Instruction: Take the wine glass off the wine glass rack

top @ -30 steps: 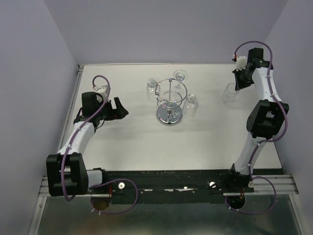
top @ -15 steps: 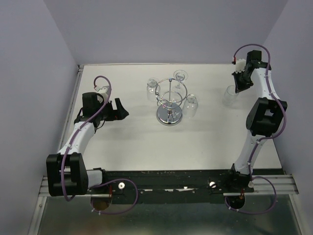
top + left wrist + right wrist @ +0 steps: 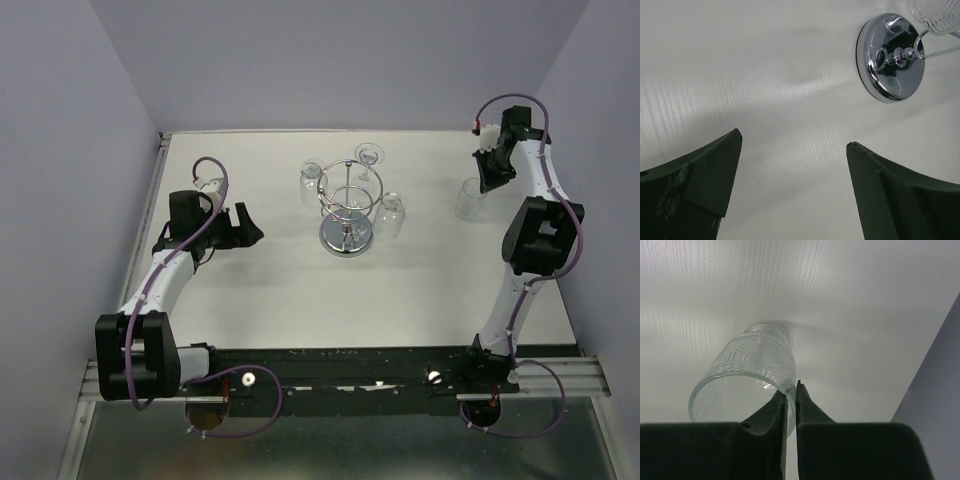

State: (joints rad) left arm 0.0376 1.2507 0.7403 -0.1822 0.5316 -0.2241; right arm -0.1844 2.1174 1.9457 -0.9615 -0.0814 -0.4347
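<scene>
The chrome wine glass rack [image 3: 347,200] stands mid-table on its round base [image 3: 890,57], with three glasses hanging from it [image 3: 311,180] [image 3: 369,154] [image 3: 392,215]. A separate cut-pattern wine glass [image 3: 468,198] stands upright on the table at the far right. My right gripper [image 3: 791,390] straddles its rim [image 3: 740,377], one finger inside and one outside. The jaws are parted by a narrow slit, slightly wider than the glass wall. My left gripper [image 3: 792,137] hovers wide open and empty over bare table, left of the rack.
The right wall [image 3: 940,390] runs close beside the standing glass. White tabletop [image 3: 260,290] lies between the rack and the arm bases. One hanging glass [image 3: 935,15] shows at the top right of the left wrist view.
The right jaws have parted slightly around the glass rim, and the right wrist has moved down a little toward the table. The left arm has not moved.
</scene>
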